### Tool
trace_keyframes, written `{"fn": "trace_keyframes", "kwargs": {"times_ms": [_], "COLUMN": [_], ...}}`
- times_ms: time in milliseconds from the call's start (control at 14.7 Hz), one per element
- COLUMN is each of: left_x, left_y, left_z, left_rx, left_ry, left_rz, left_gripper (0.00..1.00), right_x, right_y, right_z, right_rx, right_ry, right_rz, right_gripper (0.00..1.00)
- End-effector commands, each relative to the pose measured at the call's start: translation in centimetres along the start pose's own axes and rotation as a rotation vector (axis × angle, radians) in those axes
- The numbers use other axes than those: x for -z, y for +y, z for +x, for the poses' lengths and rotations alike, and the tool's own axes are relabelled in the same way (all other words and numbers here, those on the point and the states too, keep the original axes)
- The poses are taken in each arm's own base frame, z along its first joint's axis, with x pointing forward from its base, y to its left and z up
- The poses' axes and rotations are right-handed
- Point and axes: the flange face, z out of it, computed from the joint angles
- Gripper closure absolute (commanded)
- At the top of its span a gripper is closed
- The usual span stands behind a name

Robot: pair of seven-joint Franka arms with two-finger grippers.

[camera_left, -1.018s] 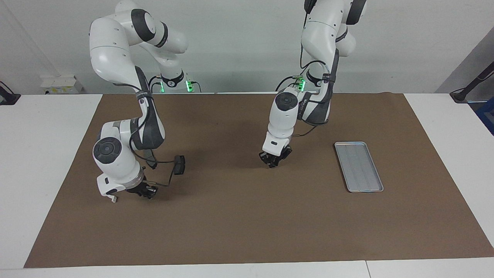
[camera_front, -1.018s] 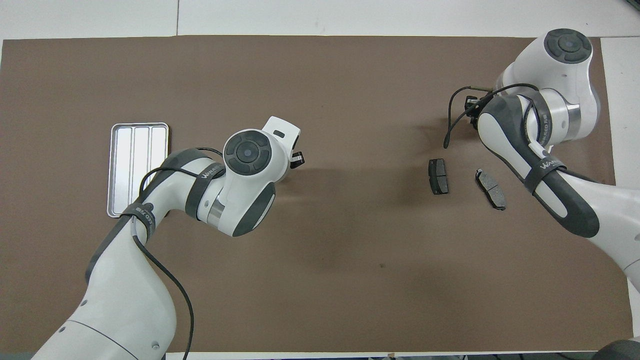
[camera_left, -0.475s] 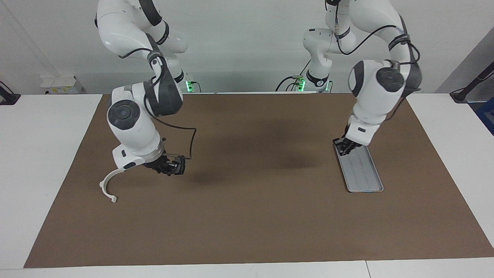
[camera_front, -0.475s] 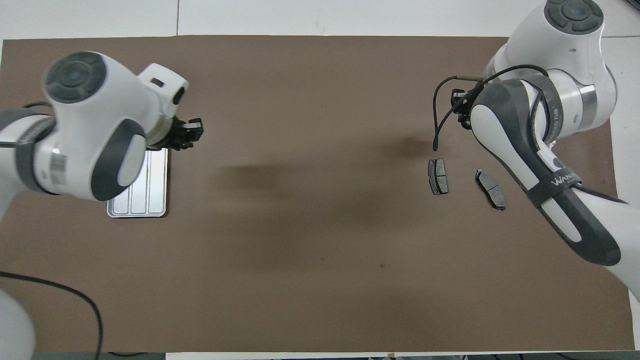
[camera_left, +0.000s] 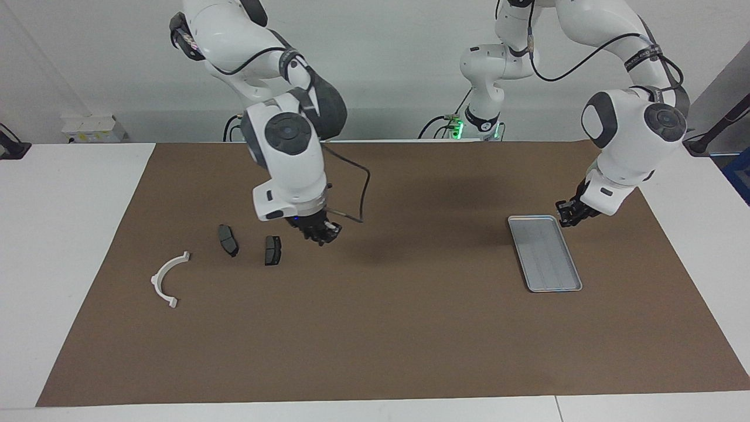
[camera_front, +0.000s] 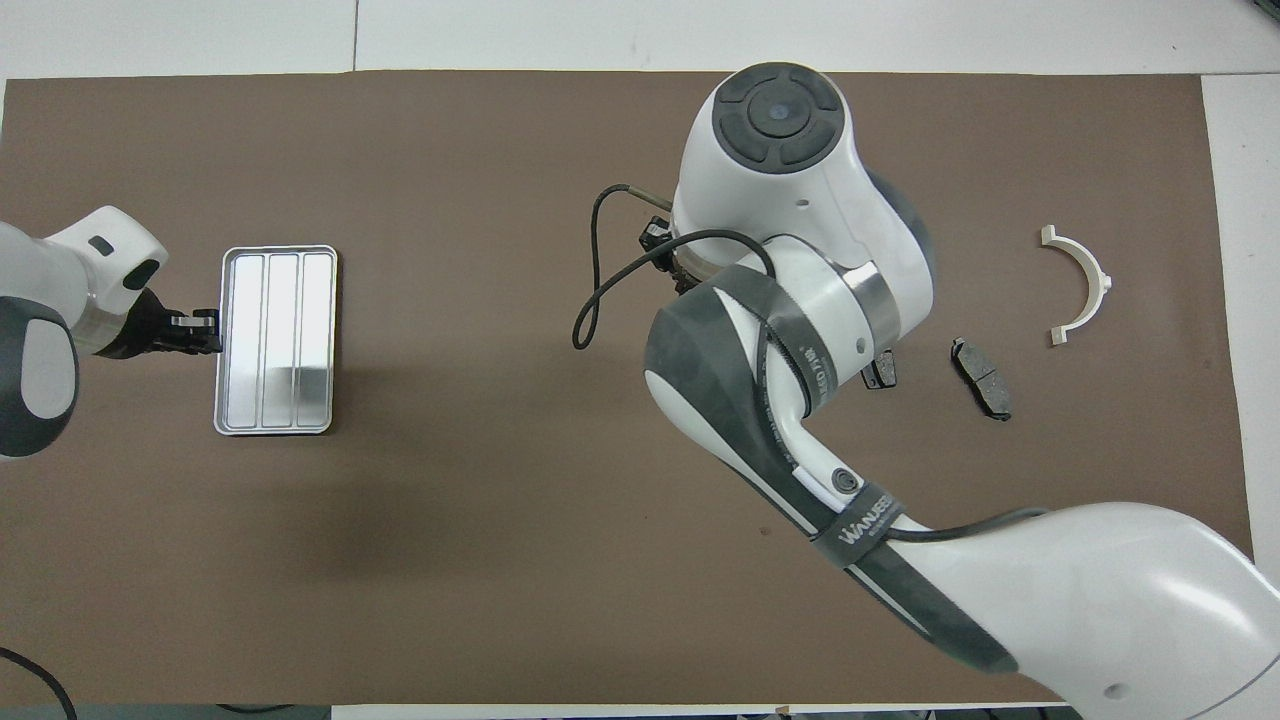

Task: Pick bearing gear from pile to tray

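Seemingly bare brown mat (camera_left: 375, 328) underneath.

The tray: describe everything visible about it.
The tray is a small, shallow rectangle of silver-grey metal with rounded corners, a raised rim and lengthwise ribs along its floor. It lies flat on the brown mat toward the left arm's end of the table, and nothing shows inside it. The left claw hangs beside the middle of one long side; whether it touches the rim cannot be told.
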Motion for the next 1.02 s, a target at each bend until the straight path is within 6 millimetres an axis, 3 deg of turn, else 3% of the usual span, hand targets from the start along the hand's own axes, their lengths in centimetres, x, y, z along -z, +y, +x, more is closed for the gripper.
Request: {"fn": "trace_keyframes", "kwargs": {"times_ms": [0,271,407,950], "left_x": [-1.7,-3.1,-3.7,-6.0], "left_y": [0.4,0.7,1.0,1.8], "left_z": [-3.5,-3.8,-3.7,-3.3], "left_rx": [-0.012,-0.011,-0.012,0.008], "left_ry": [0.017,0.028,0.049,0.055], "left_rz": [-0.015,-0.014,-0.012,-0.013], "left_gripper": [1.00,1.00,1.00,1.00], "right_x": [-2.6,-10.4,-13.2,-16.4], "right_y": [-2.1,-6.0,-7.0,-7.5], "right_z": [-2.2,-5.4,-6.7,-6.3], "right_rx": [-0.038,-0.071,-0.070,-0.084], "right_ry": [-0.009,0.061,0.065,0.094], "right_rz": [0.025,0.042,0.048,0.113], "right_gripper": [1.00,1.00,1.00,1.00]}}
